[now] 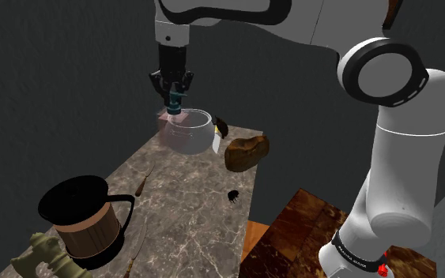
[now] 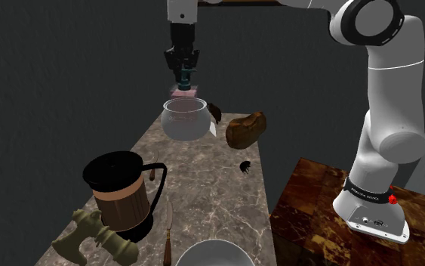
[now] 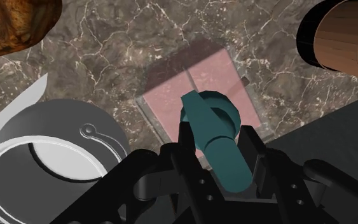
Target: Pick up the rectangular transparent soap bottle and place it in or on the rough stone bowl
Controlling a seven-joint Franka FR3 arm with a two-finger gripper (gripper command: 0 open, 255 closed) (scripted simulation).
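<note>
Dark marbled counter runs along a plain dark wall. From the shoulder view's left: an olive figurine [image 1: 43,257], a black-lidded coffee press [image 1: 82,217], then the gripper [image 1: 175,101], its fingers clamped on the teal pump of the pink see-through soap bottle [image 1: 165,120], which is just behind a glass pot [image 1: 190,133]. The brown stone bowl [image 1: 247,150] lies just right of the pot.

Kitchen, likely domestic: marbled stone counter [image 1: 189,225], coffee press [image 1: 82,215] on it, stone bowl [image 1: 247,151] well beyond the press.
</note>
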